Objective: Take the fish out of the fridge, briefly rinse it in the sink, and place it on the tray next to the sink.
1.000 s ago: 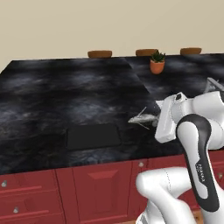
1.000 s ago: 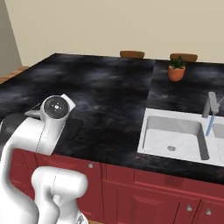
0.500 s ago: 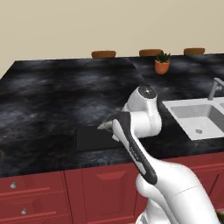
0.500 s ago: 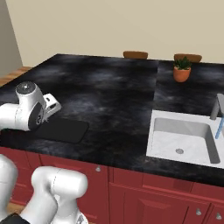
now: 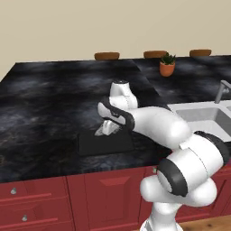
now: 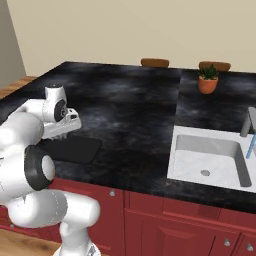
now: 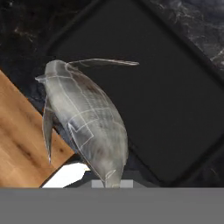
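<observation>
From the left base view I see my hand (image 5: 104, 130) low over the black marbled desk (image 5: 45, 99), pointing down at the far edge of the tray (image 5: 104, 143), which lies flat on the desk near its front edge. A pale sliver sticks out at the hand's tip there; I take it for the fish (image 5: 100, 131), though it is too small in that view to be sure. Well off to the hand's right sits the sink (image 5: 205, 118), its white basin set into the desk, with the grey faucet (image 5: 221, 91) at its back. Farther back on the desk stands a small potted plant (image 5: 167, 64).

In the right base view the hand (image 6: 64, 127) hangs just above the tray (image 6: 75, 149), and the sink (image 6: 207, 155) lies well apart to the right with the faucet (image 6: 247, 122) beyond it.

The hand view gives me the clearest look: the fish (image 7: 85, 120) hangs straight ahead of the hand, silvery-grey, one end down at the finger tips and the other pointing away, a thin fin spread out to the side. The hand is closed on the fish at its near end. Behind the fish the tray (image 7: 166, 100) spreads out, matte black with a low rim, the fish overlapping its edge. I cannot tell whether the fish touches the tray.
</observation>
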